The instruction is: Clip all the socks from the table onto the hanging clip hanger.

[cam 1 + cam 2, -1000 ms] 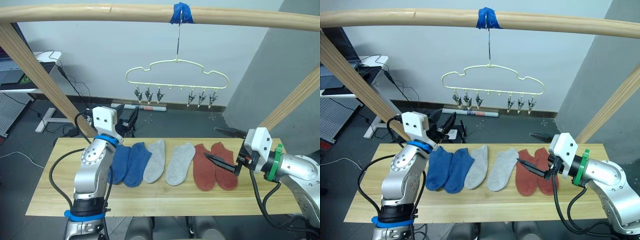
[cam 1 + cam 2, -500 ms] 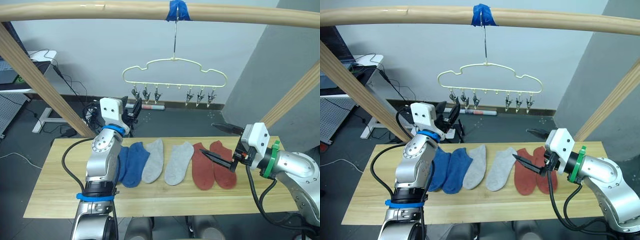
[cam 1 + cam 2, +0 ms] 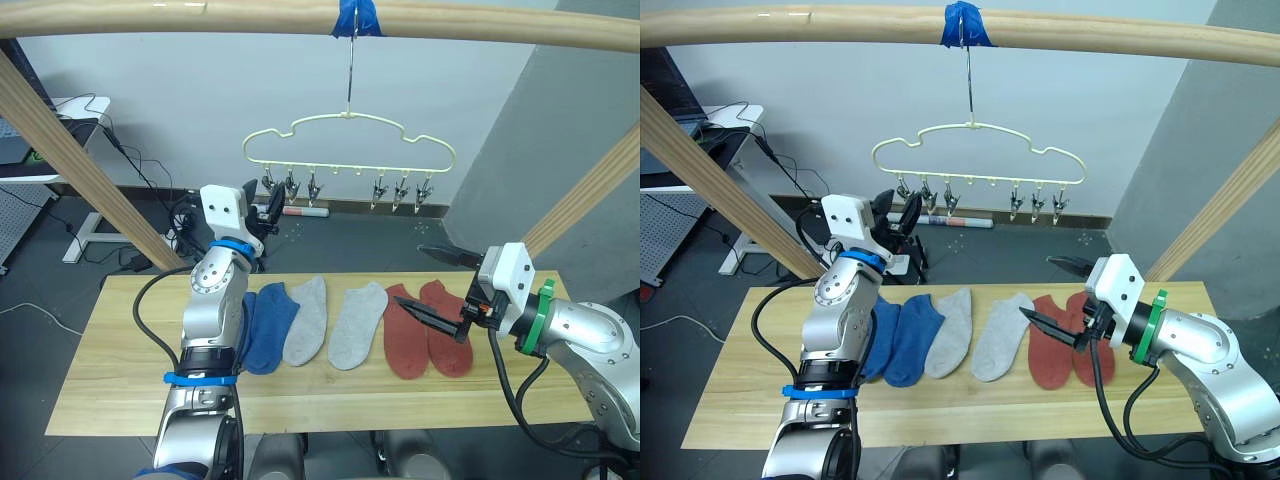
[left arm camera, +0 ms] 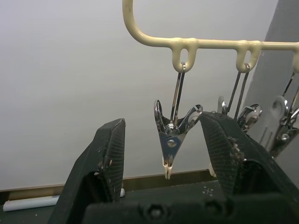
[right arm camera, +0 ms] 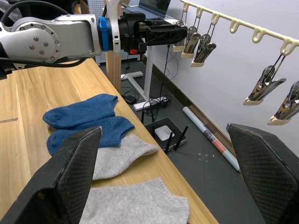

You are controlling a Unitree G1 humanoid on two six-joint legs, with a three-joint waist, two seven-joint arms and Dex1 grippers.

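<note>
table [image 3: 100, 380]: six socks [image 3: 330, 322] laid in a row, none clipped
clip hanger [image 3: 350, 138]: hung above from tape on beam [image 3: 480, 25]
left gripper [image 4: 164, 158]: spread around end clip [image 4: 173, 140]
right gripper [image 3: 432, 286]: parted wide above red socks [image 3: 428, 328]

Honestly there's no readable text, label, brand, number or sign anywhere in these shots.
</note>
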